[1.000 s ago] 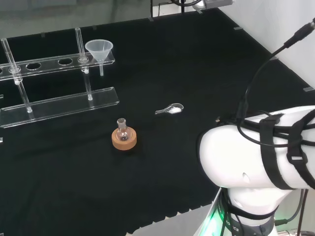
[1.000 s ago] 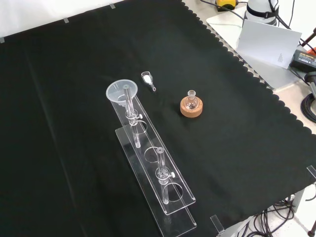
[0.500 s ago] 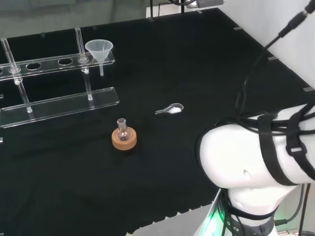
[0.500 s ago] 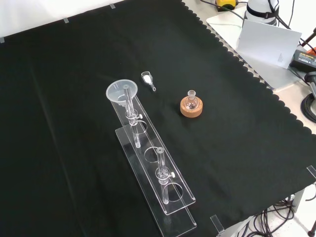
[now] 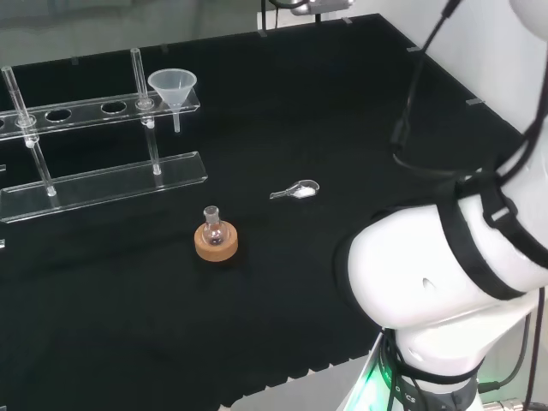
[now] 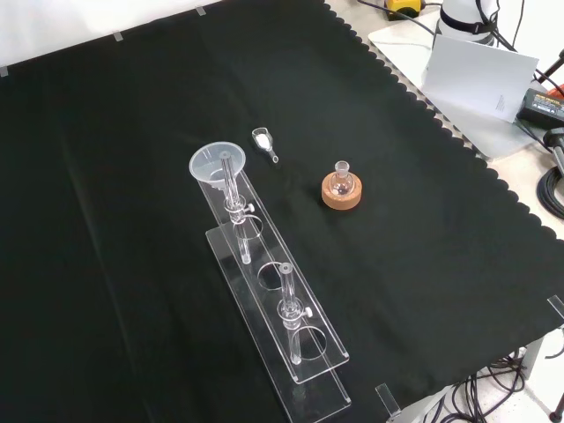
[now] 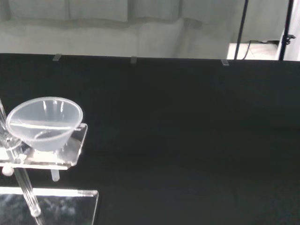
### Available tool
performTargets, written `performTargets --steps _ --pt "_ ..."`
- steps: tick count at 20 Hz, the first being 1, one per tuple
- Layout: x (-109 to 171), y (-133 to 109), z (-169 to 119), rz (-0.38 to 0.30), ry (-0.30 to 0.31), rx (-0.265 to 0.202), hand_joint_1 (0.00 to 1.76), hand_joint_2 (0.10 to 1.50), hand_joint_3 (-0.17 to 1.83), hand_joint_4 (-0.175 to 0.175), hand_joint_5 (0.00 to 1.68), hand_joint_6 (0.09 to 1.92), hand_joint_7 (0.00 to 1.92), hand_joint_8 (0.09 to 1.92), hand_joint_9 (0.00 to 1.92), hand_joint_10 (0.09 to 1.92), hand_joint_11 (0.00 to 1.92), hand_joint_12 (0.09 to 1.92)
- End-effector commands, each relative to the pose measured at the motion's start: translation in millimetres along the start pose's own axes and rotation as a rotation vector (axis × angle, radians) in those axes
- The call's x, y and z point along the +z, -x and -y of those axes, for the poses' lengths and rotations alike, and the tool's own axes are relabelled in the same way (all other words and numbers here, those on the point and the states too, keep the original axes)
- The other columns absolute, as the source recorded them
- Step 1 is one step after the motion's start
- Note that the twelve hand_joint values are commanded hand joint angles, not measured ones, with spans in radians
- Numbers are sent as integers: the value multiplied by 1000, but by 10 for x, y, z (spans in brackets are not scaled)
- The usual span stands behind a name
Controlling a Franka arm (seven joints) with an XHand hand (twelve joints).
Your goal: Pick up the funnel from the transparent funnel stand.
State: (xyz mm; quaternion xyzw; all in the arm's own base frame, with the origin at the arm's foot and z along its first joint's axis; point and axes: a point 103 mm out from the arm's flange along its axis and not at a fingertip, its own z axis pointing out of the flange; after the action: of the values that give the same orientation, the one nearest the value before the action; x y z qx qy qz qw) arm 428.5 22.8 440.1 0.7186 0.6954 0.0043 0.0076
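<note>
Funnel stand (image 5: 103,107) cut off by left edge in head view; far end out of frame. In wrist view, stand (image 7: 47,157) cropped at frame edge, funnel (image 7: 44,123) stem poking out below top shelf. Small scoop (image 6: 263,141) contents too small to tell. Flask (image 5: 213,227) on cork ring (image 5: 216,245): contents unclear. Arm link (image 5: 445,282) cropped at right edge, hiding table corner.

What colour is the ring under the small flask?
Light brown cork; the ring shows best in the front view.

Even, soft overhead light; the black cloth (image 6: 397,264) absorbs shadows, and faint glints mark the clear plastic funnel (image 7: 44,123).
</note>
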Motion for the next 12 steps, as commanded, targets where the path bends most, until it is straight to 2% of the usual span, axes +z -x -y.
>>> performTargets --steps 1,2,7,12 --pt "140 -217 -563 -7 19 -39 198 639 80 30 0 87 13 87 0 87 0 87" --pt "167 -221 -611 2 12 -39 203 642 80 26 0 87 24 87 0 87 0 87" --pt "291 -258 -838 4 -14 -104 211 649 79 16 0 87 56 87 0 87 5 87" --pt "375 -356 -1008 -29 -12 -170 226 658 77 12 0 87 66 87 0 87 20 87"
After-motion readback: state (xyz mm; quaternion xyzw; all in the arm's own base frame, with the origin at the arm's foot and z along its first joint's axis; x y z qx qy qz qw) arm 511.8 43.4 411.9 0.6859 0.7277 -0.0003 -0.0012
